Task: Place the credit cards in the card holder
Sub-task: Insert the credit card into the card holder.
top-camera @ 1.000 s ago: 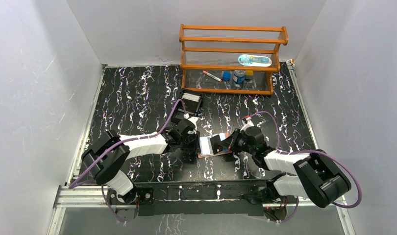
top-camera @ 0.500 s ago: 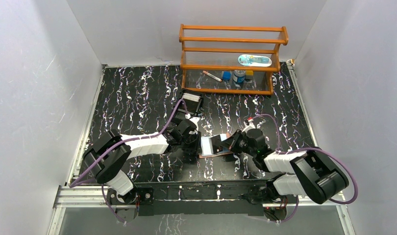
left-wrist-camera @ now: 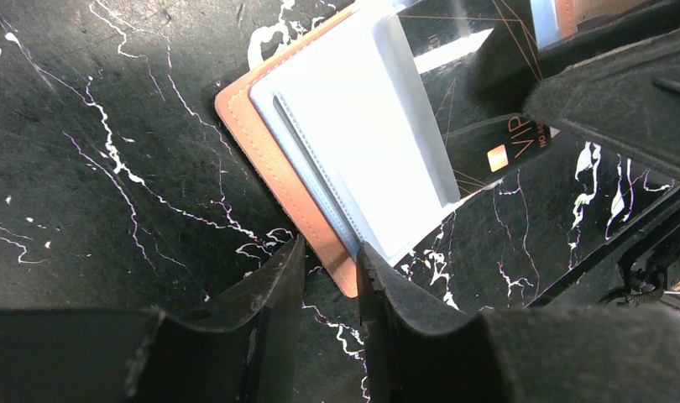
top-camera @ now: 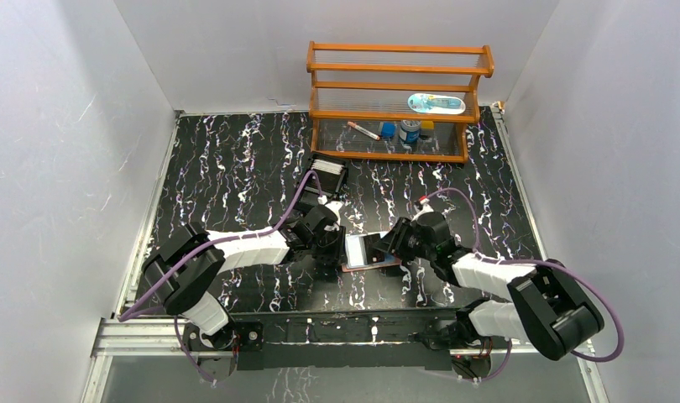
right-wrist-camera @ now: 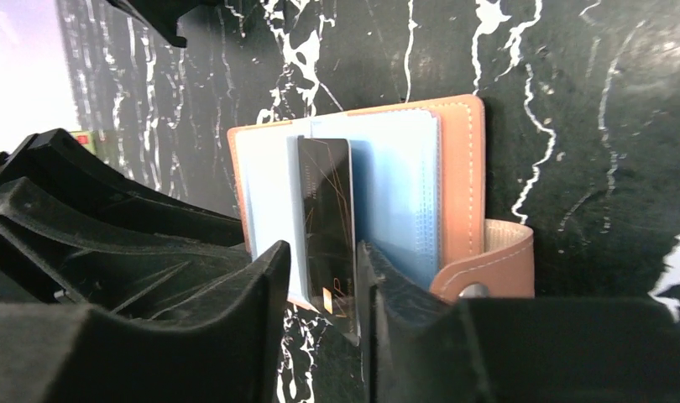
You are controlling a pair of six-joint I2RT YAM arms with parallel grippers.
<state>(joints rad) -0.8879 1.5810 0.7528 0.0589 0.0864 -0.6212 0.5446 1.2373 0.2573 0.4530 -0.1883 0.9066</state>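
1. Sitting half-home, the black credit card [right-wrist-camera: 326, 218] has its far end inside a clear sleeve [left-wrist-camera: 362, 126] of the card holder [right-wrist-camera: 462, 168]. Its gold-chip end sticks out past the holder's near edge.
2. The card is likely light, stiff and glossy. It would slip under a loose pinch and flex if pushed off-line. The exposed chip end is the place to take it, pressing straight along its length.
3. The holder lies open and flat on the table [top-camera: 236, 159] between the two arms, snap tab [right-wrist-camera: 488, 260] folded out to one side. Soft leather and thin plastic sleeves will probably slide or buckle unless the holder is pinned.
4. The right claw [right-wrist-camera: 321, 252] has its jaws parted. The card's protruding end shows in the gap and does not look pinched.
5. The left claw [left-wrist-camera: 330, 252] sits at the holder's opposite corner, jaws only narrowly apart. The leather edge meets one finger, but I cannot tell whether it is clamped or merely braced.
6. Farther back stand a black tray [top-camera: 326, 176] and a wooden rack [top-camera: 400, 59].
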